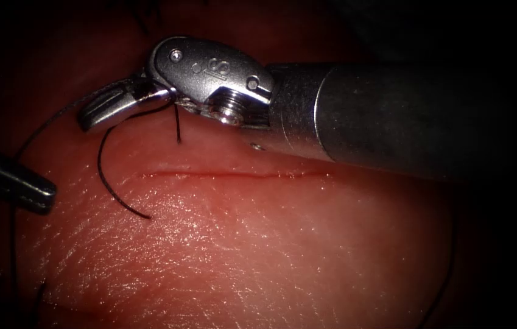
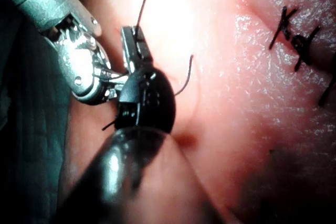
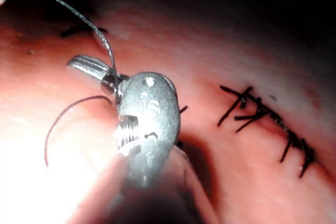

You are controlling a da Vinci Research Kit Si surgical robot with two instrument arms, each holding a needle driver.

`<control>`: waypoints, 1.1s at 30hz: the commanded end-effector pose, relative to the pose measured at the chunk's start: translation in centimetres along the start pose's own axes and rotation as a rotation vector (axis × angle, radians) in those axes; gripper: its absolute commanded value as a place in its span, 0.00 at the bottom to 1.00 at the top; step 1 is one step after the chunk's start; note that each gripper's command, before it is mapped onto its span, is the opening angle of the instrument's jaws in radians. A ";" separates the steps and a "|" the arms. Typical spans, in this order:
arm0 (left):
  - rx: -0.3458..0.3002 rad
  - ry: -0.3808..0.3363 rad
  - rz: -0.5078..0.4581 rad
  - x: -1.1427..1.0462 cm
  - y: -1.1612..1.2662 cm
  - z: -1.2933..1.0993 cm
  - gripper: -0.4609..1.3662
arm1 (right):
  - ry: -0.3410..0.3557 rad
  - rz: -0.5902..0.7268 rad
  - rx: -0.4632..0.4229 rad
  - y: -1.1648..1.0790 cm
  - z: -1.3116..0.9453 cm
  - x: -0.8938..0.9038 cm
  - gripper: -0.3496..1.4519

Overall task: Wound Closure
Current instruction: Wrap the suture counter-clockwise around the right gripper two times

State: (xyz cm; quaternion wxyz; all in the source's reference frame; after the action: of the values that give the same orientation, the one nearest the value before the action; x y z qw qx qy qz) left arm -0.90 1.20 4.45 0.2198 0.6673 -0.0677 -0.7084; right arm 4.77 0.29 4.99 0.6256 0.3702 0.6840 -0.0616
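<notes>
My right tool (image 1: 97,113) reaches in over the tissue (image 1: 282,250) and is shut on the curved needle (image 1: 103,176) near its tail end. The needle arcs down from the jaws, and its tip lies just off the left end of the cut (image 1: 240,175), on the near side. Thread (image 1: 39,131) leaves these jaws and runs left to my dark left tool (image 1: 27,186); whether that tool holds it I cannot tell. A short dark strand (image 1: 177,125) drops from the jaws' base to the tissue. The right wrist view shows the right tool (image 3: 86,66), needle (image 3: 52,124) and thread (image 3: 79,17).
A stitched cut with dark knots and cut thread ends (image 3: 262,114) lies beyond the right tool on the same tissue, and its stitches (image 2: 296,38) also appear in the left wrist view. The right tool's thick shaft (image 1: 404,122) hangs over the open cut's far side.
</notes>
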 end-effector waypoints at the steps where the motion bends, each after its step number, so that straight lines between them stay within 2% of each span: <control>1: -0.002 0.000 -0.001 -0.02 -0.02 -0.01 0.06 | 0.009 0.001 -0.002 0.00 0.01 -0.01 0.00; 6: -0.002 0.002 -0.004 -0.16 -0.10 -0.06 0.06 | 0.017 -0.007 -0.003 -0.03 0.04 -0.03 0.00; 7: -0.002 0.000 -0.005 -0.21 -0.14 -0.08 0.06 | 0.018 -0.012 0.003 -0.06 0.06 -0.04 0.16; 11: -0.002 -0.005 0.001 -0.35 -0.20 -0.14 0.06 | 0.055 -0.033 0.012 -0.14 0.12 -0.06 0.58; 12: -0.002 -0.007 -0.004 -0.41 -0.21 -0.16 0.06 | 0.074 -0.035 0.012 -0.16 0.13 -0.06 0.65; 14: -0.002 -0.010 -0.008 -0.50 -0.23 -0.18 0.06 | 0.102 -0.038 0.014 -0.20 0.13 -0.05 0.74; 16: 0.002 -0.017 -0.009 -0.61 -0.23 -0.19 0.06 | 0.126 -0.046 0.026 -0.24 0.13 -0.02 0.76; 24: 0.005 -0.026 -0.030 -0.93 -0.09 -0.15 0.06 | 0.227 -0.067 0.073 -0.36 0.07 0.16 0.73; 27: 0.005 -0.028 -0.041 -1.04 -0.02 -0.14 0.06 | 0.292 -0.058 0.000 -0.38 0.00 0.27 0.73; 33: 0.010 -0.040 -0.050 -1.22 0.14 -0.05 0.06 | 0.399 -0.031 -0.128 -0.41 -0.19 0.46 0.66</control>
State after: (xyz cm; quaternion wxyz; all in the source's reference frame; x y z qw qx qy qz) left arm -0.84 1.54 5.66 0.1935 0.6560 -0.0611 -0.7269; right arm 4.35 0.39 4.45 0.4945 0.3110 0.8094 0.0592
